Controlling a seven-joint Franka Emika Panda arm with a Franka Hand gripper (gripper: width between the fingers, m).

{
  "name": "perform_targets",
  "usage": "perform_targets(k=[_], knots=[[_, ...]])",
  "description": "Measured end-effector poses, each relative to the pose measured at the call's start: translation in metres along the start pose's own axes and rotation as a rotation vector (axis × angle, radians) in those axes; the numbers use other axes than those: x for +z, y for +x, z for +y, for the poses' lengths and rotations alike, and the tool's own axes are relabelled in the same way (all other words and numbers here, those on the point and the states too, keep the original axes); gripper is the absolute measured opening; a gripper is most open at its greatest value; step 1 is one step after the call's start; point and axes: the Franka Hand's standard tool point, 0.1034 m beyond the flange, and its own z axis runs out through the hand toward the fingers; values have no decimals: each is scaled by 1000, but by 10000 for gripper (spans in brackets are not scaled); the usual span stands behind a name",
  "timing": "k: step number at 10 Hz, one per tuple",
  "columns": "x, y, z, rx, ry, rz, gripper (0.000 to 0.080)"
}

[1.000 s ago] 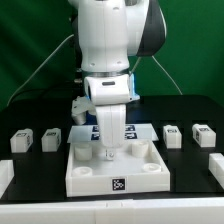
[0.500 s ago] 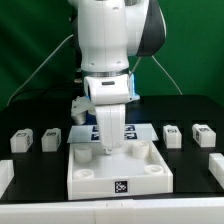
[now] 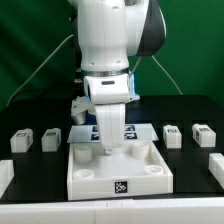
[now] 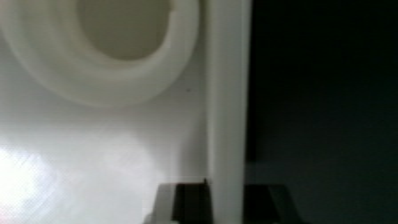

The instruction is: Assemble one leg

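Nearest the exterior camera we find a white rail, and just behind it the white square panel (image 3: 90,180), with a tag on its front wall. The gripper (image 3: 108,151) points down onto the panel's recessed top; its jaws are nearly closed. The wrist view shows a round hole (image 4: 116,30) in the panel. Farther back, clear of the panel, lie a first leg (image 3: 20,141) and a second leg (image 3: 50,138) on the exterior view's left, and a third leg (image 3: 172,135) and a fourth leg (image 3: 203,133) on its right. The marker board (image 3: 135,130) lies behind the gripper.
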Motion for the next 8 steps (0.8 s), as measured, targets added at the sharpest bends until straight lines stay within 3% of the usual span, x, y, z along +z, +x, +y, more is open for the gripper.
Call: perform_targets(k=[2, 3, 6, 8], knots=[[0, 2, 1, 12, -1, 1, 59], [0, 13, 7, 43, -7, 6, 59], [0, 51, 42, 61, -41, 24, 59], [-1, 64, 64, 48, -66, 32, 59]])
